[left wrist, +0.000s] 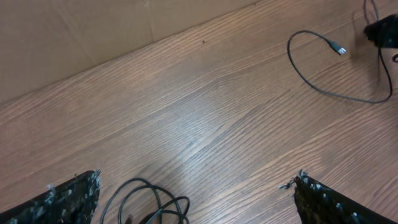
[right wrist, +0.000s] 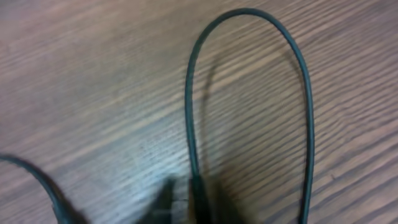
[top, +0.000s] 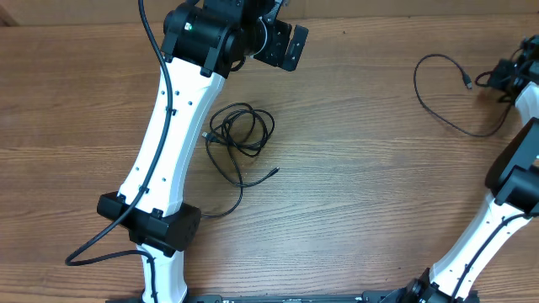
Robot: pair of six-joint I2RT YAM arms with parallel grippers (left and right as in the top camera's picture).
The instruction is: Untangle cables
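Scanning from the left, we find the left end effector [left wrist: 196, 182] released, jaws spread wide, held above the table [top: 354, 194] just past the coiled cables [top: 241, 131] beside the left arm [top: 168, 126]. Farther right, a single cable [right wrist: 188, 106] lies apart, looping to the right end effector [top: 505, 77]; we cannot tell whether it grips that cord. We judge a grab at the coil could tighten its loops, or a rightward pull drag the cord off the table. We see no containers.

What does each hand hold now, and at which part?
Left hand: nothing, open. Right hand: the loose cable reaches it, but a grip cannot be told.
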